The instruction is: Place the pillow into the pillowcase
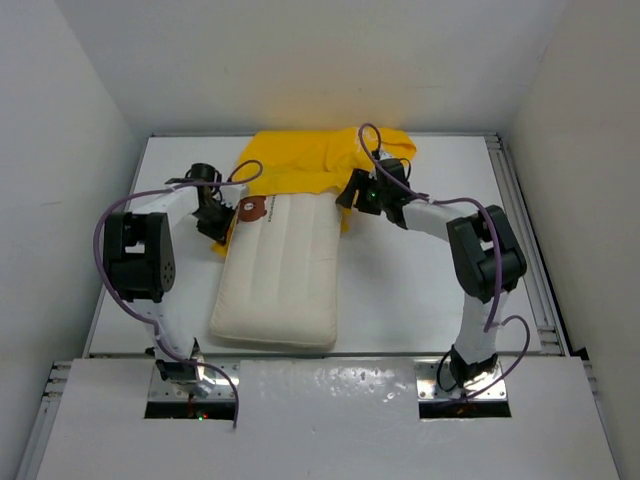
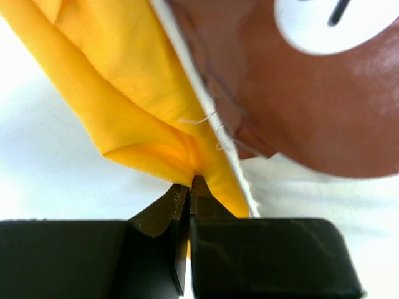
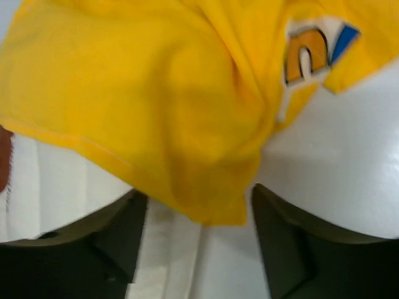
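Left gripper, fingertips pressed together on a fold of the yellow pillowcase, centre left of the top view. Right gripper, fingers spread wide, pillowcase hem drooping between them, centre right. Cream pillow in mid-frame on the white table, upper end against the bunched pillowcase, yellow cloth overlapping its upper right corner.
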Controlling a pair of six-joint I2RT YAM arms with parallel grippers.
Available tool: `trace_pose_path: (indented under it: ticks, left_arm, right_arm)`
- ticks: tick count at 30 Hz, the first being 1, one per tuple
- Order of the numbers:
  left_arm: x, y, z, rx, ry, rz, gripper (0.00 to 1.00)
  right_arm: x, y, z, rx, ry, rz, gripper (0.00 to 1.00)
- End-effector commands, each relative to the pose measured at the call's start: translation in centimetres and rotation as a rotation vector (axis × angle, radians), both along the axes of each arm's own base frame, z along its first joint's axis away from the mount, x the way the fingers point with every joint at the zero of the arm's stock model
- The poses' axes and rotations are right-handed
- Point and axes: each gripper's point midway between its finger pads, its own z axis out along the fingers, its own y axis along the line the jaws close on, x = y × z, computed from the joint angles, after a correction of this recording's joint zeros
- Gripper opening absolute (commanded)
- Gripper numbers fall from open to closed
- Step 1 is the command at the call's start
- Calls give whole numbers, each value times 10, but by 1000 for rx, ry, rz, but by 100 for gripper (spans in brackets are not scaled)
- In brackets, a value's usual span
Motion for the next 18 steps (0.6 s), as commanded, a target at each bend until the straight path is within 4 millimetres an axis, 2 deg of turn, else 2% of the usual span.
trace_pose_path:
  ticks: [1, 5, 6, 9, 10, 11, 12, 14, 16, 17, 18]
  left_arm:
    - [3, 4, 24, -53, -37, 43, 0]
    - [2, 3, 36, -109, -50, 49, 0]
    - [1, -4, 47, -167, -66, 27, 0]
    - [8, -13, 81, -287, -140, -15, 0]
    - [4, -15, 89, -314, -133, -26, 0]
    - [5, -20, 100, -366, -148, -42, 0]
    - [2, -20, 114, -382, -156, -63, 0]
    - [1, -21, 130, -405, -174, -96, 0]
    - [0, -22, 149, -421, -196, -106, 0]
    - [-1, -25, 156, -452, -198, -109, 0]
    - [5, -28, 171, -481, -235, -123, 0]
  right_arm:
    - [31, 21, 20, -4, -88, 28, 61]
    - [32, 27, 9, 25, -56, 21, 18]
    - [32, 27, 12, 30, -68, 17, 0]
    - [29, 30, 30, 32, -101, 42, 0]
    - [29, 32, 43, 36, -117, 54, 0]
    - [22, 31, 47, 34, -92, 61, 0]
    - [18, 33, 74, 59, -126, 88, 0]
    - [8, 35, 100, 68, -133, 122, 0]
    - [4, 37, 149, 115, -191, 157, 0]
    - [-2, 36, 156, 130, -171, 165, 0]
    - [-3, 34, 176, 169, -183, 166, 0]
